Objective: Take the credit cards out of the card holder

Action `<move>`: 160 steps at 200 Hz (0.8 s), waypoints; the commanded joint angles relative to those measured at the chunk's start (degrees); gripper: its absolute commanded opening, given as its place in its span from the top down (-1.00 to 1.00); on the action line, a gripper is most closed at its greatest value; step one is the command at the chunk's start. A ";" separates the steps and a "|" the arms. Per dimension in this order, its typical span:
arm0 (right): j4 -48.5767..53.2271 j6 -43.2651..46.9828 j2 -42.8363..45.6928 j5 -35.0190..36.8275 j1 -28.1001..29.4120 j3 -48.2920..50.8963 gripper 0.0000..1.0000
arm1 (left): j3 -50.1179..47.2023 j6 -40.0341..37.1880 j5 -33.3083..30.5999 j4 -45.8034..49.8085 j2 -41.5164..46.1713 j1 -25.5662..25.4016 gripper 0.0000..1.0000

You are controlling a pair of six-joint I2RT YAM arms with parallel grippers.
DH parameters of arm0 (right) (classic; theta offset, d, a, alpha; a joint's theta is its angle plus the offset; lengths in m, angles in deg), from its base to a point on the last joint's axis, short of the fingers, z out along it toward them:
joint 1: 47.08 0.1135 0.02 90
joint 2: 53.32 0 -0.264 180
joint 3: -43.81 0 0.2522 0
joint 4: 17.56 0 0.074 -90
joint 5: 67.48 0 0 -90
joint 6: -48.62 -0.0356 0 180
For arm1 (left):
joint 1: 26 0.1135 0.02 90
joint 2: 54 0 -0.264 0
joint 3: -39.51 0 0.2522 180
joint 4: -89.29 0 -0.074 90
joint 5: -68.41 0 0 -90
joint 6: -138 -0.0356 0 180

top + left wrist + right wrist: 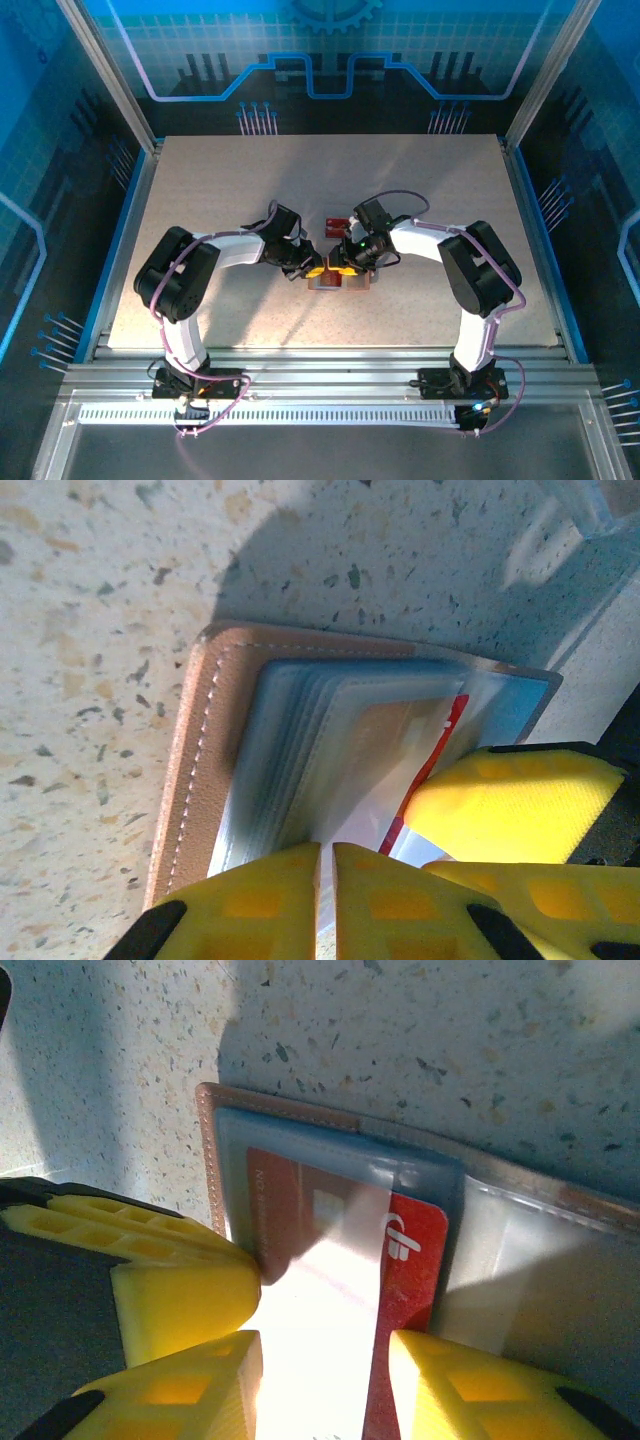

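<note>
The card holder (338, 282) lies open on the table between the two arms, tan-brown with a stitched rim (195, 750) and clear sleeves. One red credit card (410, 1250) with a white logo sits partly inside a clear sleeve; its edge (440, 745) also shows in the left wrist view. My left gripper (327, 895) is nearly shut over the near edge of a clear sleeve of the card holder (300, 740). My right gripper (320, 1385) stands open over the holder (215, 1150), its fingers on either side of the red card. Another red card (338, 222) lies flat on the table just behind the holder.
Both grippers (318, 268) (352, 262) crowd together over the holder, and a yellow finger of each shows in the other's wrist view (510, 800) (180, 1280). Speckled tabletop (220, 190) spreads all round. Metal frame rails (130, 210) border the table.
</note>
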 commanded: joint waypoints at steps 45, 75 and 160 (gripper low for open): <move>3.53 0.93 1.80 2.45 0.74 -0.65 0.21 | -0.82 -0.66 -1.46 1.62 0.84 0.63 0.76; 2.94 0.75 2.71 2.25 0.86 -0.65 0.20 | -0.46 -0.77 -0.85 1.39 1.41 0.63 0.75; 2.36 0.76 5.08 2.52 0.74 0.34 0.21 | 3.31 -4.73 -1.47 7.09 2.34 0.40 0.77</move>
